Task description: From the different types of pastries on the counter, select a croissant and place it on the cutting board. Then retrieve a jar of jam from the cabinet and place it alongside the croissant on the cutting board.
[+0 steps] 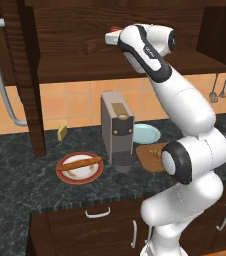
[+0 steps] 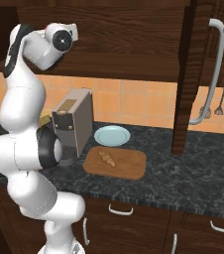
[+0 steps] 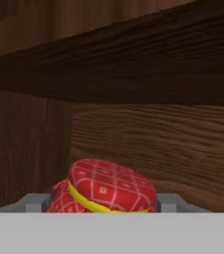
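Up in the cabinet [image 3: 134, 134], jam jar [image 3: 106, 188] sits between fingers [image 3: 33, 202].

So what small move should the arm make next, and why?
Probably lift the jar of jam a little and draw it out of the cabinet: the gripper looks closed on it, and the croissant already lies on the cutting board.
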